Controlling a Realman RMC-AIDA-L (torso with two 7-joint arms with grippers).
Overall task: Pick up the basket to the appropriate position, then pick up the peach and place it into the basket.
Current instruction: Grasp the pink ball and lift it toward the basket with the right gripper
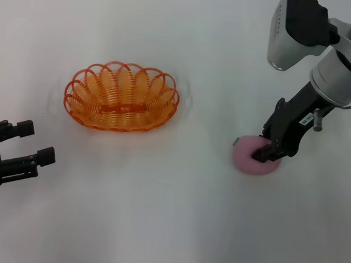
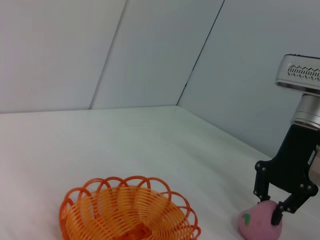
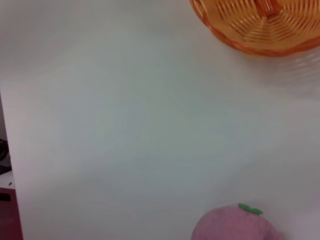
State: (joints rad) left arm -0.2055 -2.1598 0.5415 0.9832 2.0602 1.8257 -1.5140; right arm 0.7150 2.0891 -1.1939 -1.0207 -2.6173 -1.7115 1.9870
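The orange open-weave basket (image 1: pixel 122 108) stands upright and empty on the white table, left of the middle; it also shows in the left wrist view (image 2: pixel 125 210) and the right wrist view (image 3: pixel 255 25). The pink peach (image 1: pixel 248 163) lies on the table to the right, with its green stem mark showing in the left wrist view (image 2: pixel 256 226) and the right wrist view (image 3: pixel 230 226). My right gripper (image 1: pixel 263 144) is down on the peach, its black fingers half open and closing on the peach's top (image 2: pixel 267 209). My left gripper (image 1: pixel 35 141) is open and empty at the lower left, apart from the basket.
The white table (image 1: pixel 176 215) is bare between basket and peach. Grey wall panels (image 2: pixel 150 50) stand behind the table. The table's edge shows in the right wrist view (image 3: pixel 6 165).
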